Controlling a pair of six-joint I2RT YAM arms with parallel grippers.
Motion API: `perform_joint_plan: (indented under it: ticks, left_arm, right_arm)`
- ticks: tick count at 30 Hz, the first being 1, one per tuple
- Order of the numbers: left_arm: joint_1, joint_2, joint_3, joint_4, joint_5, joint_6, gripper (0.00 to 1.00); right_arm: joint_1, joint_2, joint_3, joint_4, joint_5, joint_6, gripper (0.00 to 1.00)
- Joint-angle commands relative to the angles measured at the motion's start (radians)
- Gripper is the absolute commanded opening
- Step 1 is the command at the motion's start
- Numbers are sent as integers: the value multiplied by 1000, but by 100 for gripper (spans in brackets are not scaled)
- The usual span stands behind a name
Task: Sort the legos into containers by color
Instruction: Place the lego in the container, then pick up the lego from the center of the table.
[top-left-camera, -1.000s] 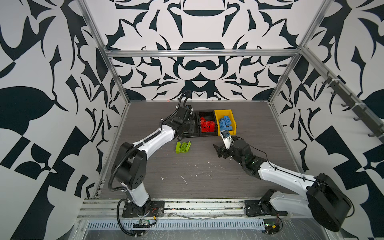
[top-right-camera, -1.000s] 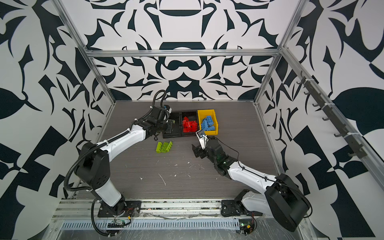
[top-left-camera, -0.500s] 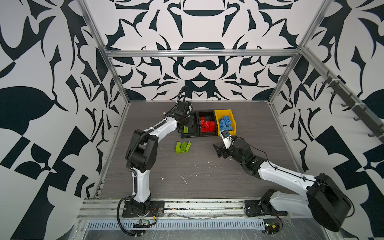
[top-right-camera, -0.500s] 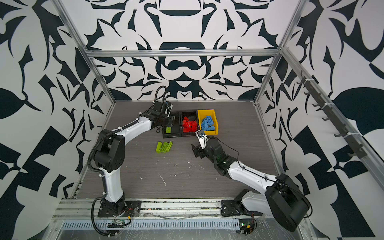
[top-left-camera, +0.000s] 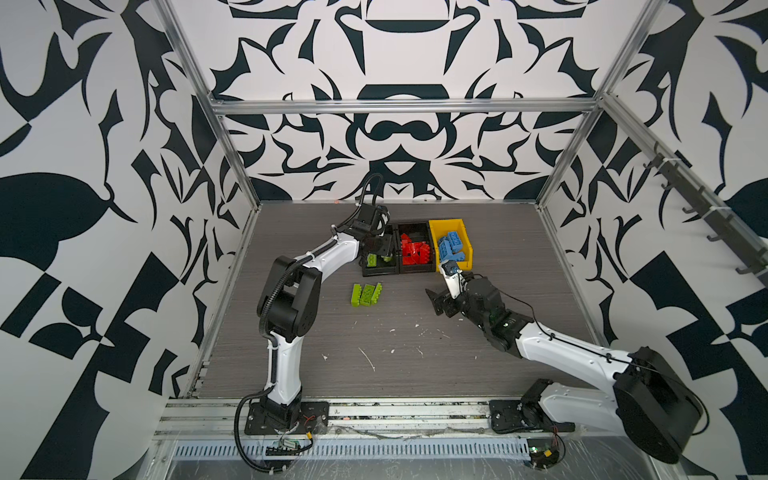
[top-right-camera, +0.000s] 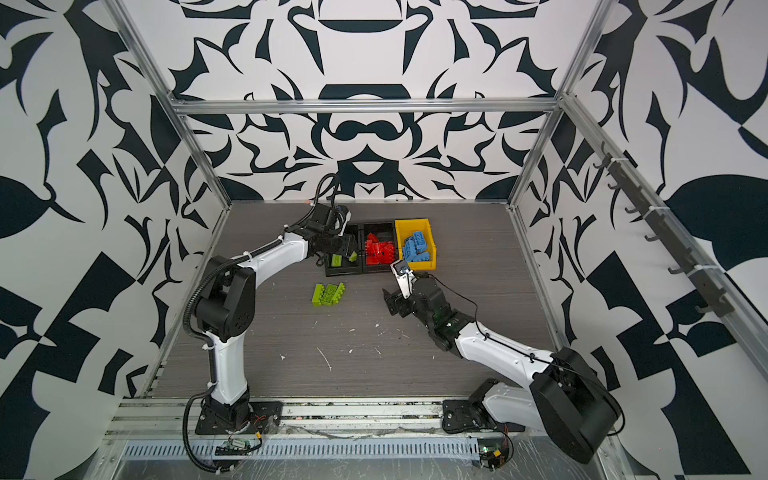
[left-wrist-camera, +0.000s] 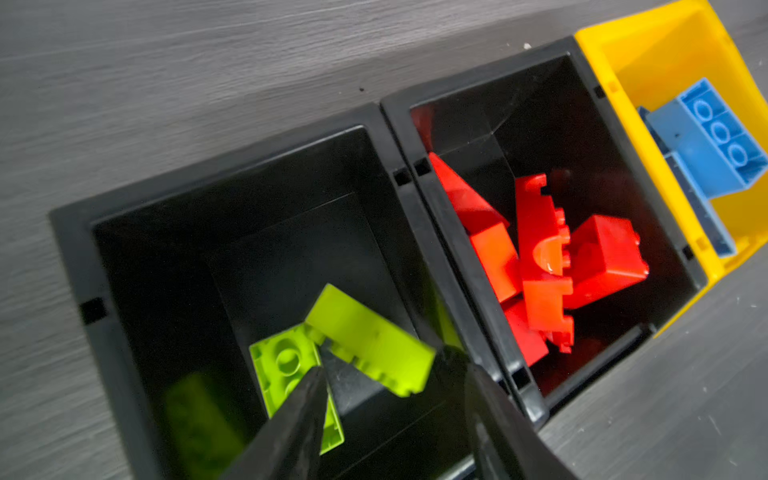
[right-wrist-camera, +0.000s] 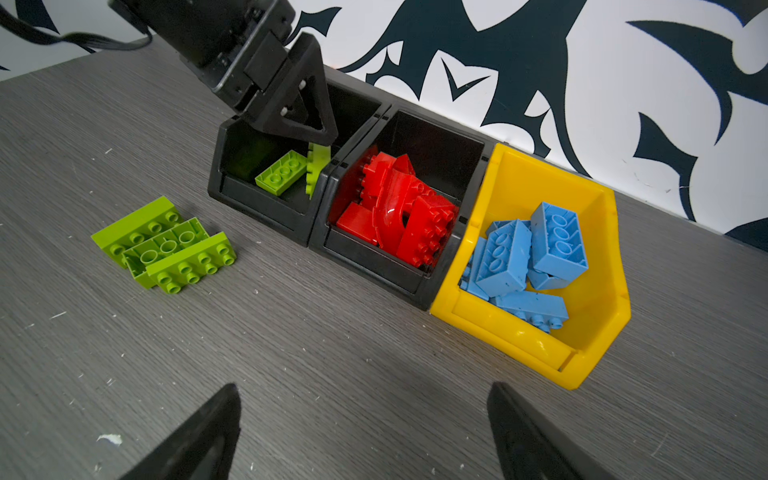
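My left gripper (left-wrist-camera: 384, 365) hangs open over the left black container (left-wrist-camera: 70, 232), also seen from above (top-left-camera: 376, 272). A lime green lego (left-wrist-camera: 370, 345) shows blurred just past its fingertips, tilted and free of them, above another green lego (left-wrist-camera: 286, 361) lying in that container. Three green legos (top-left-camera: 365, 294) lie together on the table in front of it. The middle black container (right-wrist-camera: 374, 257) holds red legos (right-wrist-camera: 399, 212). The yellow container (right-wrist-camera: 519, 332) holds blue legos (right-wrist-camera: 528, 249). My right gripper (right-wrist-camera: 365, 390) is open and empty, low over the table before the containers.
The three containers stand side by side near the back wall (top-left-camera: 395, 166). Small white scraps (top-left-camera: 368, 357) dot the grey table. Patterned walls and metal frame posts (top-left-camera: 232, 158) close in the sides and back.
The left gripper has opened over the left black container and let go of a green lego, and the left arm's elbow has risen. The right arm has stayed put.
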Motion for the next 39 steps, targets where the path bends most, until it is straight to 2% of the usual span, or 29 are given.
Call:
perform_joint_plan:
  ticks: [1,5,10,13,23,39]
  left_arm:
    - [3,-68,-14,0,-2,6,62]
    - [4,-193,-59,-19,-29,8,67]
    - [2,-375,-190,-87,-79,3,72]
    - [3,-435,-274,-131,-78,12,78]
    - [4,-471,-467,-148,-110,-24,77]
    - [5,-355,-490,-112,-141,-3,70]
  right_arm:
    - [-3,-18,39,7,-6,16,95]
    - [-2,-14,41,6,-6,15,95]
    - [-2,0,42,7,-10,17,94]
    - [-2,13,47,9,-19,19,94]
    - [-1,35,56,-1,-28,23,93]
    - [-1,35,65,-20,-37,19,92]
